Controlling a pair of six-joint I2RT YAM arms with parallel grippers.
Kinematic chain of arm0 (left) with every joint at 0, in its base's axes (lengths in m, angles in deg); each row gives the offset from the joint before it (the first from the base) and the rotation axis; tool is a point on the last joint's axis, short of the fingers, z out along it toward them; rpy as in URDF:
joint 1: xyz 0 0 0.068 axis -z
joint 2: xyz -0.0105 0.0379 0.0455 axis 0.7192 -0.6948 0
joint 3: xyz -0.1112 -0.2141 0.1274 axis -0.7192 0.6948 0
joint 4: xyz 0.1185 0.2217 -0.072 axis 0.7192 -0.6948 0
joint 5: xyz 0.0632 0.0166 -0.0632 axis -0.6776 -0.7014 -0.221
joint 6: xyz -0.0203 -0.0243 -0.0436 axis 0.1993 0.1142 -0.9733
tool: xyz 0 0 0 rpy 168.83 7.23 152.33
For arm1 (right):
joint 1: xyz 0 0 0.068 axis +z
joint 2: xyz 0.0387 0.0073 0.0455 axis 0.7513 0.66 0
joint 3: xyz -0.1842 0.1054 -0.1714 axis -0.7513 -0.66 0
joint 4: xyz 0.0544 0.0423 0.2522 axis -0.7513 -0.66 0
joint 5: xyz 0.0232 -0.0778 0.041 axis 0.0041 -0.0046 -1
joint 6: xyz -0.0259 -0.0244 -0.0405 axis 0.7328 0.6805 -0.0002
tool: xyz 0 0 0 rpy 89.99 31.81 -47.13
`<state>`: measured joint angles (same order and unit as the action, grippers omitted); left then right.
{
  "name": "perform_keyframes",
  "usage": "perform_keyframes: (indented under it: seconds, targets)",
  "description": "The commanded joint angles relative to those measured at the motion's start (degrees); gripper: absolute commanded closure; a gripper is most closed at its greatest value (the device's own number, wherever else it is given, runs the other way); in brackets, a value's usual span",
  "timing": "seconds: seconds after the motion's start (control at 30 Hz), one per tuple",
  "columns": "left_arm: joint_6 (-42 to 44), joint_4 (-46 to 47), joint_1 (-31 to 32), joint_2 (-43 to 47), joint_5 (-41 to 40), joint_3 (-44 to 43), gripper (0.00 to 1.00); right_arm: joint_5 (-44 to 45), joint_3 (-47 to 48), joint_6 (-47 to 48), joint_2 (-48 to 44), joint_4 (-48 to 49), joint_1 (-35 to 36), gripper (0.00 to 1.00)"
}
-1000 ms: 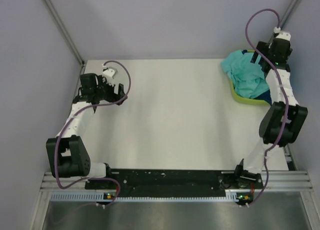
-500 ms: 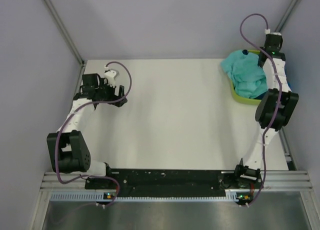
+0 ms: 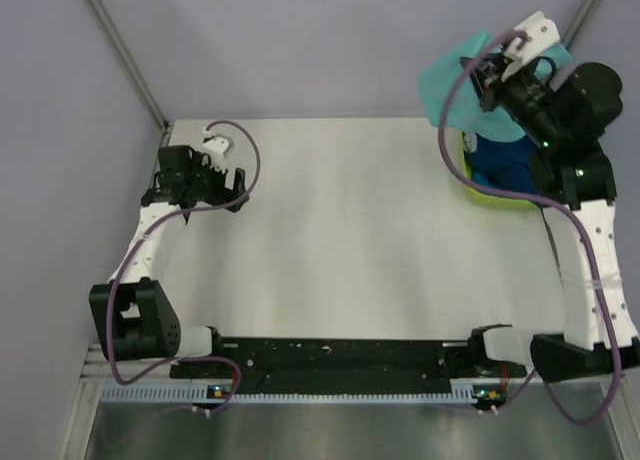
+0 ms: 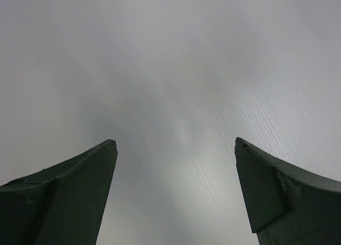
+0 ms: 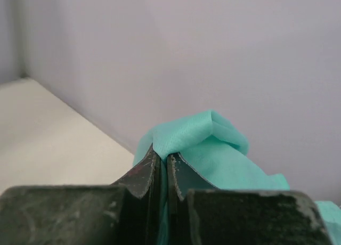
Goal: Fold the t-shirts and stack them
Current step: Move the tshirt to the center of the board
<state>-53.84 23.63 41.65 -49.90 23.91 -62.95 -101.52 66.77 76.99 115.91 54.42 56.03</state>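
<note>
The mint t-shirt hangs in the air above the far right corner. The right fingers are closed tight on a bunched fold of it. It looks light, limp and easy to grip. Held by one gathered fold it will droop and twist, so a second hold at a shoulder or hem corner would probably be needed to spread it flat. Below it the blue t-shirts lie crumpled in the lime-green tub. The left fingers stand wide apart, holding nothing, over the table.
</note>
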Motion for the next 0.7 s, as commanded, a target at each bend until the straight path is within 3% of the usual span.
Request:
perform_keyframes:
  seconds: [0.0, 0.07, 0.1, 0.33, 0.47, 0.5, 0.53, 0.57, 0.6, 0.63, 0.67]
  targets:
    - [0.29, 0.94, -0.06, 3.35, -4.88, -1.99, 0.04, -44.21, -6.46, -15.23, -6.33, 22.04, 0.58, 1.00]
    - [0.20, 1.38, -0.14, 3.88, -7.00, -1.81, 0.04, -49.72, -9.02, -25.80, -6.16, 33.22, 1.01, 1.00]
    - [0.02, 1.56, -0.32, 4.14, -8.14, -1.81, 0.04, -50.17, -10.16, -27.49, -5.64, 33.80, 1.54, 1.00]
    - [-1.03, 1.91, -0.67, 5.46, -17.98, -3.12, 0.01, -42.81, -20.97, -20.38, -0.11, 28.44, 5.58, 1.00]
    - [-1.12, 2.35, -0.67, 5.72, -17.47, -2.95, 0.01, -32.79, -25.73, -20.65, 8.75, 28.18, 10.06, 0.98]
    - [-0.95, 2.17, -0.67, 5.90, -16.51, -2.78, 0.01, -30.77, -25.38, -20.56, 11.39, 27.22, 10.77, 0.92]
    - [-0.68, 2.00, -0.67, 5.81, -15.72, -2.51, 0.01, -28.32, -23.64, -20.39, 14.99, 24.95, 11.29, 0.73]
    - [0.19, 1.91, -0.67, 5.81, -14.66, -2.16, 0.01, -24.73, -20.49, -20.13, 18.59, 21.27, 11.56, 0.47]
    - [0.81, 1.91, -0.67, 5.81, -13.61, -1.81, 0.01, -17.29, -15.06, -20.47, 22.98, 14.28, 11.48, 0.29]
    - [1.34, 1.65, -0.67, 5.99, -12.03, -1.55, 0.01, -9.30, -8.13, -20.74, 28.94, 6.99, 11.56, 0.17]
    - [1.86, 1.56, -0.58, 5.99, -10.97, -1.11, 0.01, -0.09, -2.06, -20.91, 32.22, -1.61, 11.39, 0.15]
